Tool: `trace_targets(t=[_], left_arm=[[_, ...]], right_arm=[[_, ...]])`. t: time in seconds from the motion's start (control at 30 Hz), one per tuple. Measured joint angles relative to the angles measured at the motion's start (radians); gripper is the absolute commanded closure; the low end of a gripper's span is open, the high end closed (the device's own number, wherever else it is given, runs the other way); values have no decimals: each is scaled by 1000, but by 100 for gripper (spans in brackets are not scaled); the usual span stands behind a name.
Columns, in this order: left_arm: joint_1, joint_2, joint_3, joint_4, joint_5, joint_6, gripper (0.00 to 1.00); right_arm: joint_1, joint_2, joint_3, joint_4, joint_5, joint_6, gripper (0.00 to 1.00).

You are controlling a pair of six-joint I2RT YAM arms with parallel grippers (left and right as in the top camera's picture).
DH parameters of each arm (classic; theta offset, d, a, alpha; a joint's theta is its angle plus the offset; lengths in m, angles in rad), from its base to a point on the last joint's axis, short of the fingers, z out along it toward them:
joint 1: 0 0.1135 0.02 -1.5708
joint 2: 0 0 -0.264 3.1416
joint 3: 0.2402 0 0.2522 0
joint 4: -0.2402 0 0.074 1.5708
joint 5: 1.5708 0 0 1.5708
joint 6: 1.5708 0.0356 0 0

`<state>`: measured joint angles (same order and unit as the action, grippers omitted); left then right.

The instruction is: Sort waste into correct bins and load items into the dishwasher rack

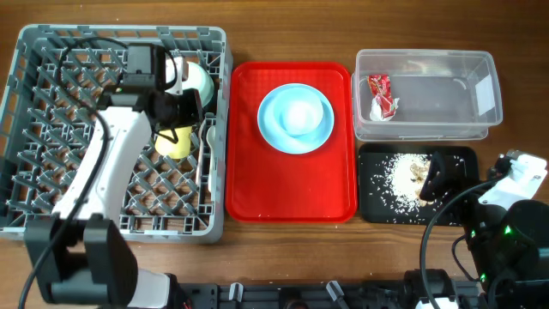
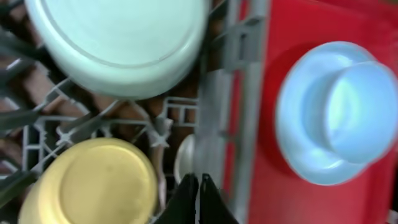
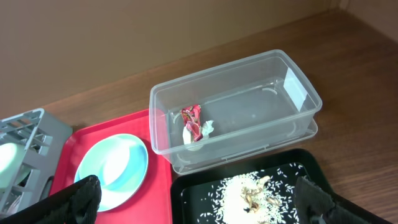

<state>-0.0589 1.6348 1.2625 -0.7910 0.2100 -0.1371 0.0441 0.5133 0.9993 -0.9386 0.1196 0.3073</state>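
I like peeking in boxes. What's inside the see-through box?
Crumpled red-and-white wrappers lie bunched at one end of the clear box. The rest of its floor looks bare. Anything right under the wrappers is covered, so I can't tell.

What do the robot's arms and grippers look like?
The left arm has a white link between black joints, with black cables. The right arm is black with a white cover, a green light and looped cables. The left gripper is black, pointed; the right gripper black, blunt.
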Motion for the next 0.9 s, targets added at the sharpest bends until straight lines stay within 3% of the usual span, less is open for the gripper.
trace_targets(t=[0.33,0.63,0.9], left_arm=[[0,11,0,-133,-57,-12,96],[0,-128,1,-33,-153,-71,96],[0,-36,1,-31,-244,-113,96]], right_arm=[[0,0,0,0,0,0,0],[0,0,0,0,0,0,0],[0,0,0,0,0,0,0]])
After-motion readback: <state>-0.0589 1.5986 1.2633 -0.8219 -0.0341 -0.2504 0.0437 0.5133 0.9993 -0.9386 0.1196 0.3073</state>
